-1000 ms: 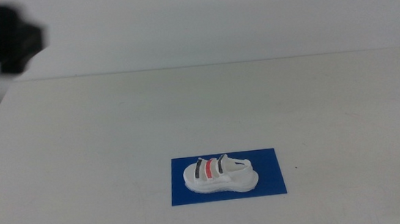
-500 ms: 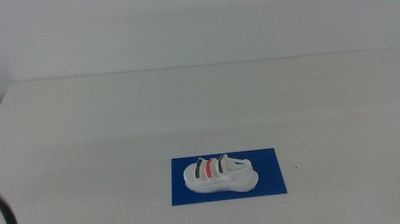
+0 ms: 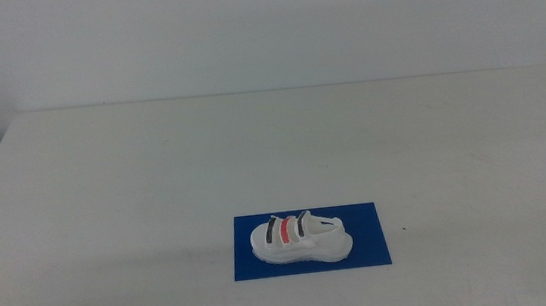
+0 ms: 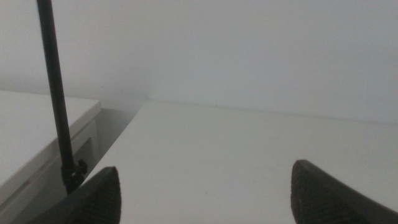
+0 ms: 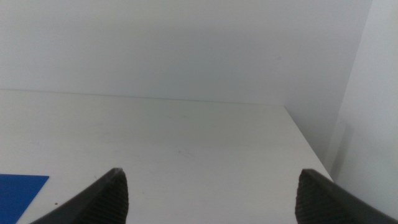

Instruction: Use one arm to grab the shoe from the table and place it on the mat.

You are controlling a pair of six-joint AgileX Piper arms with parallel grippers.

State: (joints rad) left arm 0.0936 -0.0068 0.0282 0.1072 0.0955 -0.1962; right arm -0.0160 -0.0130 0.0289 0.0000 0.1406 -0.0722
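The small white shoe (image 3: 299, 239) with two dark straps and one red strap lies on its sole on the blue mat (image 3: 368, 247), near the table's (image 3: 155, 174) front middle. No arm shows over the table in the middle view; only a dark sliver sits at its bottom left corner. My left gripper (image 4: 205, 186) is open and empty, facing bare table near the left edge. My right gripper (image 5: 211, 190) is open and empty, facing the right side of the table; a corner of the mat (image 5: 18, 193) shows in its view.
A thin black pole (image 4: 59, 106) stands beside a white cabinet (image 4: 37, 137) off the table's left edge. A white wall runs behind the table. The table's right edge (image 5: 308, 146) drops off next to a wall.
The left arm, seen high at the back left a second ago, swung down past the left edge and has left the middle view. The shoe and mat have not moved.
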